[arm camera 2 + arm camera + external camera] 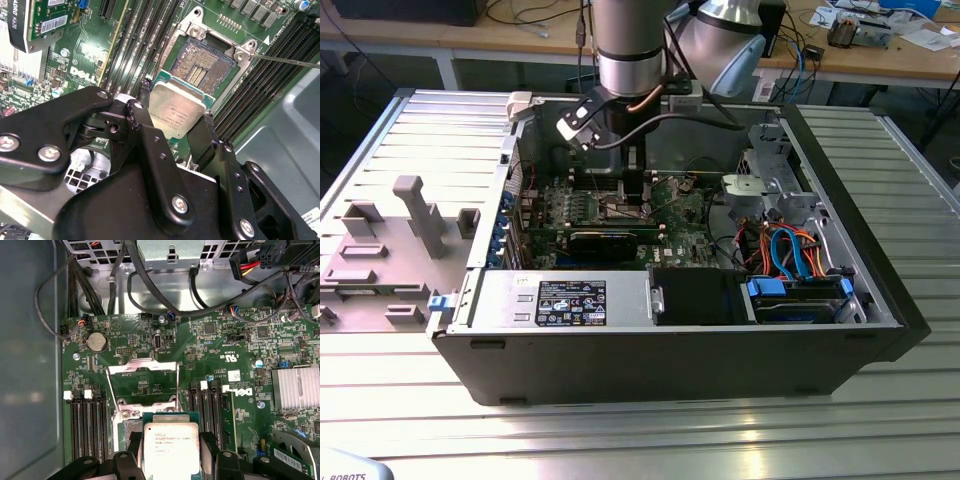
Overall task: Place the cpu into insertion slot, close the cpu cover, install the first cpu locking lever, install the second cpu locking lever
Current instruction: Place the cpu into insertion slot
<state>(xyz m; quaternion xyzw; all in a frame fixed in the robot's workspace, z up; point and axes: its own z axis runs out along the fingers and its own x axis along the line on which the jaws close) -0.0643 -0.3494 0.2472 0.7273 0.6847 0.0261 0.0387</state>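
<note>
End effector (172,120) clamps cpu (176,107) by opposite edges, near uncovered insertion slot (205,62)

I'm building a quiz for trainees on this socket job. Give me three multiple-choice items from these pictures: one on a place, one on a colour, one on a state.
1. Where is the cpu relative to the insertion slot?
A seated in it; B held off it by the hand; C lying under it.
2. What colour is the circuit board?
A green; B red; C white.
3. How is the cpu cover?
A shut over the slot; B lying outside the case; C swung open.

Answers:
1 B, the fingers clamp the cpu's edges.
2 A, both wrist views show it green.
3 C, the frame is swung back and the slot's contacts lie bare.
</note>
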